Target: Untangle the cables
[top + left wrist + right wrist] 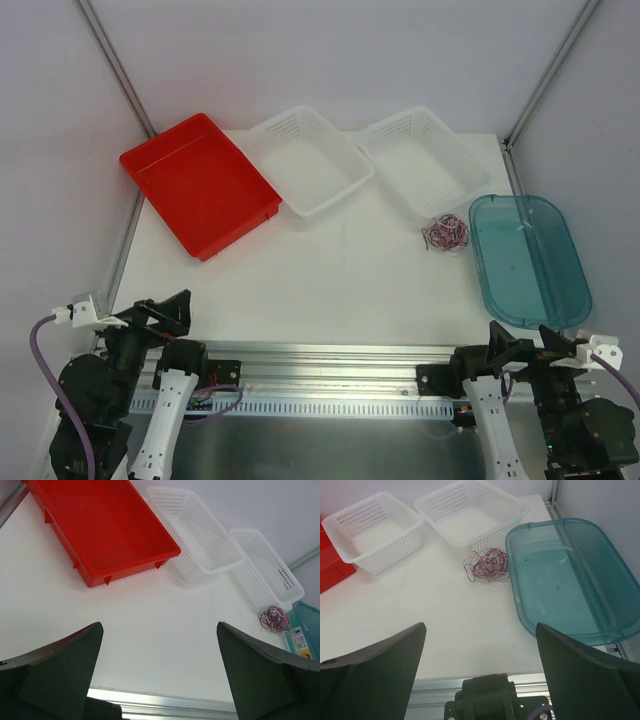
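A tangled bundle of thin pink, purple and dark cables (445,234) lies on the white table between the right white basket and the teal tray. It also shows in the right wrist view (487,564) and in the left wrist view (274,618). My left gripper (165,312) is open and empty at the near left edge, far from the cables; its jaws stand wide apart (159,630). My right gripper (515,345) is open and empty at the near right edge, well short of the bundle; its jaws also stand wide apart (480,630).
A red tray (198,183) stands at the back left. Two white mesh baskets (310,159) (425,155) stand at the back middle and right. A teal translucent tray (528,260) lies along the right edge. An aluminium rail (330,352) runs along the near edge.
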Robot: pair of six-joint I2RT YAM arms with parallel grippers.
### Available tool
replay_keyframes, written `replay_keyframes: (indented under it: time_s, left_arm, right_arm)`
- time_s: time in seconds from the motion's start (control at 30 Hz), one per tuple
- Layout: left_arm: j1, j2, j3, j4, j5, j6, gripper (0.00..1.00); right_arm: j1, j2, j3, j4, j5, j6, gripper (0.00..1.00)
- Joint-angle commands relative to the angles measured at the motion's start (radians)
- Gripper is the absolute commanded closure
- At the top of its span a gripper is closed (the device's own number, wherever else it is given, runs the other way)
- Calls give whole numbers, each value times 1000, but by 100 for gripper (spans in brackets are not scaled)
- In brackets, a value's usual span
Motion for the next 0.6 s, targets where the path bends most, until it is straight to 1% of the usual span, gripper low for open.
replay_keyframes:
  time_s: [0.0, 0.03, 0.1, 0.17, 0.27, 0.3, 0.37, 0.43, 0.47, 0.57]
  left_arm:
    - [0, -169, -21, 1, 35, -26, 1]
    - [2, -169, -29, 3, 38, -38, 1]
    - [0, -166, -59, 5, 42, -64, 1]
    - [0, -154, -96, 9, 71, -81, 1]
    - [0, -119, -151, 21, 102, -119, 1]
    - [0, -103, -162, 26, 102, -136, 1]
    - [0, -50, -191, 41, 145, -148, 1]
    - [0, -13, -208, 49, 160, -159, 1]
    - [2, 46, -224, 61, 189, -159, 1]
    - [0, 128, -265, 99, 238, -148, 1]
  right_arm:
    - [-12, -192, -9, 7, -33, 7, 3]
    - [-11, -192, -17, 13, -62, 4, 3]
    - [-20, -184, -38, 33, -168, -1, 3]
    - [-38, -161, -54, 40, -216, 9, 3]
    - [-49, -132, -92, 58, -244, 36, 3]
    - [-51, -106, -110, 67, -251, 42, 3]
    - [-52, -64, -130, 82, -258, 70, 3]
    - [-52, 24, -152, 102, -273, 90, 3]
    - [-52, 51, -159, 127, -290, 96, 3]
    - [-52, 170, -185, 170, -320, 113, 3]
